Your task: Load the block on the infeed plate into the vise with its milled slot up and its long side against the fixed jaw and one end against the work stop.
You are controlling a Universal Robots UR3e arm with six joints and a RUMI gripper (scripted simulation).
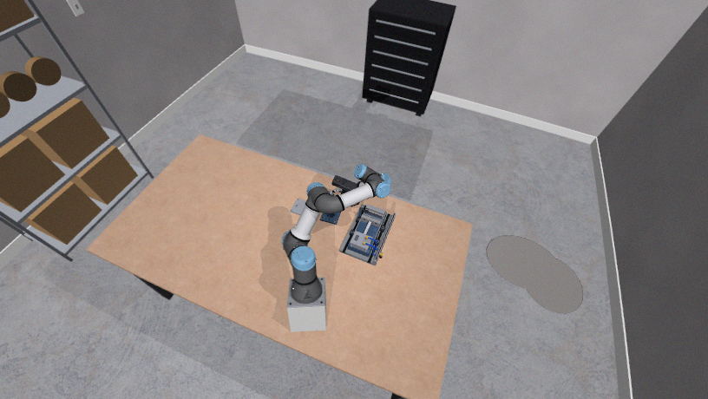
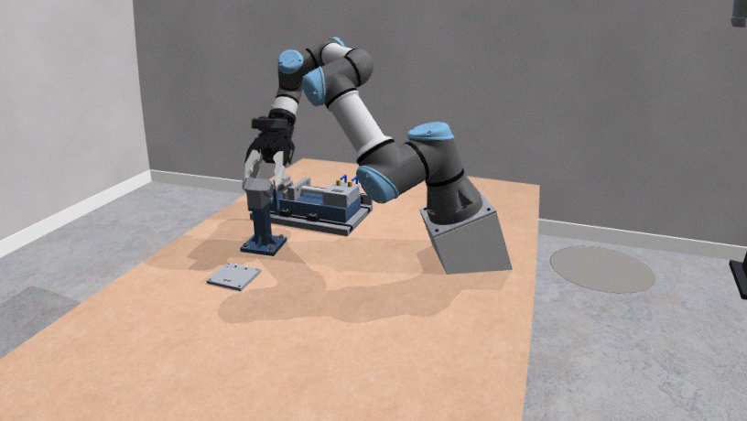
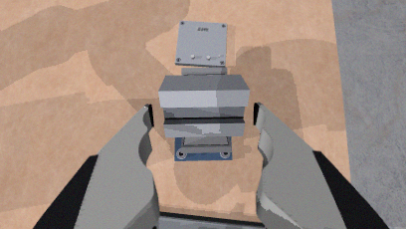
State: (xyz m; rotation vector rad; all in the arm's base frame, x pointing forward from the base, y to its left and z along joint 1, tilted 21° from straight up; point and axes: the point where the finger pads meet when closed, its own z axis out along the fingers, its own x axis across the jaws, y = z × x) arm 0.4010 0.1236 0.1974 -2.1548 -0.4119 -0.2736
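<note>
- Gripper points down with its jaws part-way open, gripping nothing. The two grey fingers stand one at each end of the part, with a thin gap showing on both sides.
- Between the fingertips lies the part, a grey block set crosswise in the wrist view. A dark line runs along its length from one finger to the other. I cannot tell whether that line is the milled slot.
- The part rests on top of the V-block, a blue post on a square bolted foot. In the wrist view only that blue foot shows, just under the part.
- From the exterior view the fingers reach down around the part's level. The part sits at the post's head, under the black wrist.
- Just past the V-block, flat on the table, lies the infeed plate. It is a square grey plate with screws at its corners and nothing on it.
- On the V-block's other side stands the vise, a blue and grey body on a grey base plate. It is near the V-block but apart from it, and the part is not in it.
- The arm arches up and over from its grey pedestal, which is well apart from the vise.
- Farther off, beyond the table, a shelf rack with brown boxes stands at one wall. A black drawer cabinet stands at another.
</note>
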